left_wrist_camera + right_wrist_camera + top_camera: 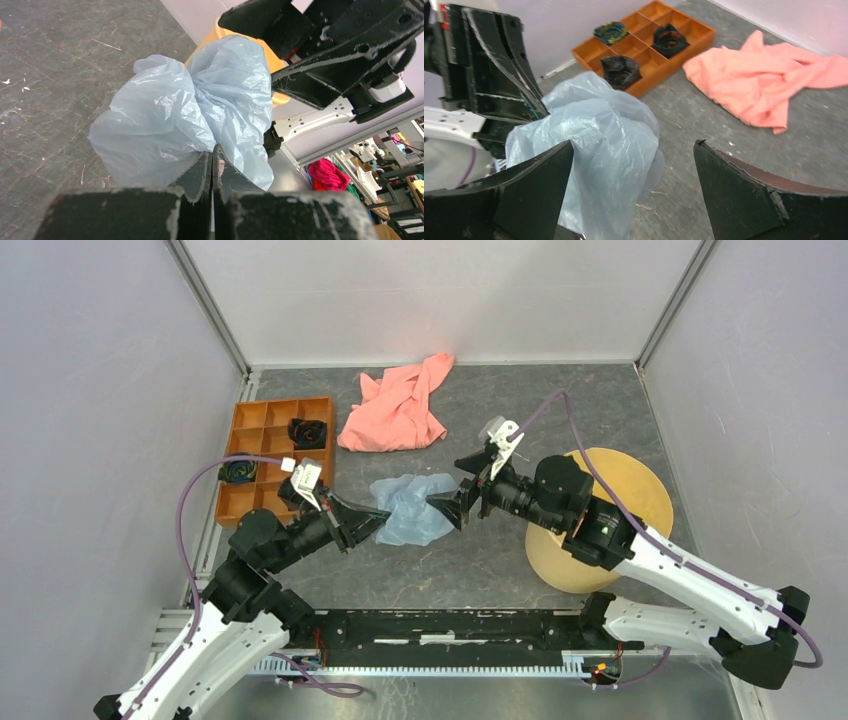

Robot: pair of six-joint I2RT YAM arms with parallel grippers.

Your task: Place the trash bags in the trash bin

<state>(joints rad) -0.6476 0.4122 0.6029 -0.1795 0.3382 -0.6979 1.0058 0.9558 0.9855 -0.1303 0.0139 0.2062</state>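
The pale bluish trash bag (413, 507) is held up in the air above the middle of the table. My left gripper (377, 524) is shut on its left edge; in the left wrist view the film (185, 115) bulges out past the closed fingertips (212, 156). My right gripper (452, 508) is open, just right of the bag, jaws spread wide with the bag (599, 145) against the left finger (531, 185). The cream trash bin (600, 520) stands at the right, partly hidden under my right arm.
A salmon-pink cloth (398, 405) lies at the back middle. An orange compartmented tray (268, 445) with dark items stands at the left. The pen walls enclose the table at back and sides.
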